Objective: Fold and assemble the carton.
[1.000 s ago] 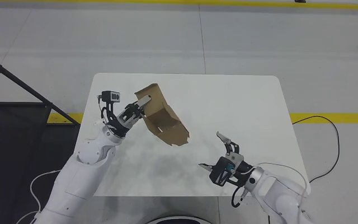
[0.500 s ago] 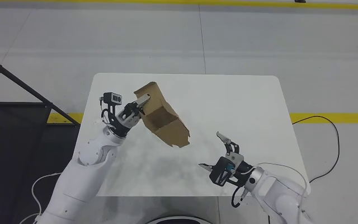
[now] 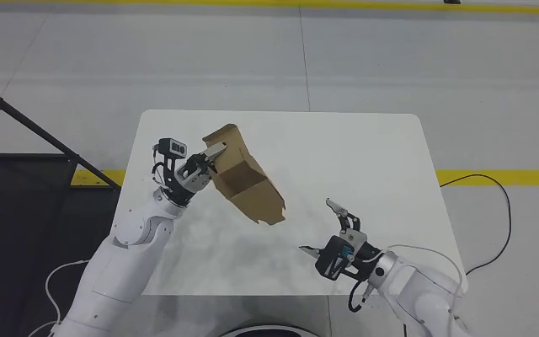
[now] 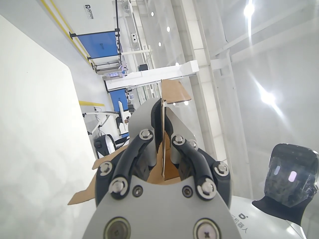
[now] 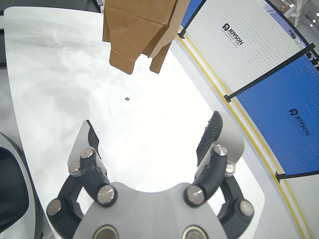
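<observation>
Carton [image 3: 244, 179]: left of centre in top view, tilted, open-ended; wall pinched by left gripper [image 3: 210, 158]. Right gripper [image 3: 317, 226]: lower right, jaws spread, empty. Handling: steady pinch; right gripper should press hanging flaps [image 5: 124, 58] along creases.

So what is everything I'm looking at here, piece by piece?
carton: one, brown cardboard, partly folded with loose flaps, held over the table's left half
table: one, white, rounded corners
speck: one, dark, on the table a little way from the carton
floor stripes: two, yellow, on the grey floor
left gripper: one, silver and black, shut on a carton wall
right gripper: one, silver and black, open, holding nothing, over the table's right front part
</observation>
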### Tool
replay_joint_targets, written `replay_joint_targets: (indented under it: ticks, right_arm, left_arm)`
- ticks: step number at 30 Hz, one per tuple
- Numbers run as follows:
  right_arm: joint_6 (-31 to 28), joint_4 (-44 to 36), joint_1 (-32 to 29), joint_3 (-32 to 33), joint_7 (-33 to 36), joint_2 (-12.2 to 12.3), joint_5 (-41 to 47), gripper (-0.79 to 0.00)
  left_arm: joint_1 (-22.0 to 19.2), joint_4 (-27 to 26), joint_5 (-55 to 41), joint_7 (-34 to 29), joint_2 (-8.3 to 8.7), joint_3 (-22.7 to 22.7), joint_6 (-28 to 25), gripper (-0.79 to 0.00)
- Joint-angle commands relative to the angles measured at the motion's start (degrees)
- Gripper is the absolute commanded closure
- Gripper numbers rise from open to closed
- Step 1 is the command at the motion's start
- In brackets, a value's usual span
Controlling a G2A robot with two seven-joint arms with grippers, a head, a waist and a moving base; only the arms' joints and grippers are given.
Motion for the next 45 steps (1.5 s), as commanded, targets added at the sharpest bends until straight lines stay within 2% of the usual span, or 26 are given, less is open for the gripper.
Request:
replay_joint_targets:
  ticks: [1,7,8,13,19,32,45]
  right_arm:
    - [0.0,0.0,0.0,0.0,0.0,0.0,0.0,-0.785]
    - [3.09,-0.22,-0.58,-0.54,-1.13,-0.09,-3.52,-0.785]
    - [4.28,-0.29,-0.72,-0.71,-1.68,-0.12,-4.81,-0.785]
    - [10.99,-0.49,-1.5,-2.46,-4.82,-0.49,-9.59,-0.785]
    - [19.43,0.55,-2.31,-5.05,-6.69,-1.37,-9.21,-0.785]
    - [19.78,1.37,-1.86,-6.24,-7.13,-1.71,-8.08,-0.785]
    - [30.57,6.23,2.61,-13.5,-10.55,-4.16,-8.13,-0.785]
  left_arm:
    - [0.0,0.0,0.01,0.0,0.0,0.0,0.0,0.0]
    - [1.14,-1.95,-3.28,1.71,-0.44,0.86,3.11,0.0]
    - [1.5,-2.54,-6.75,2.14,-0.69,1.14,3.95,0.0]
    - [2.5,-3.52,-8.84,3.06,-1.19,1.93,5.48,0.0]
    - [3.22,-4.01,-11.36,3.65,-1.67,2.15,8.1,0.0]
    - [3.66,-3.74,-9.66,4.01,-1.8,2.03,8.78,0.0]
    - [5.03,-5.68,-15.51,4.74,-2.82,2.46,13.42,0.0]
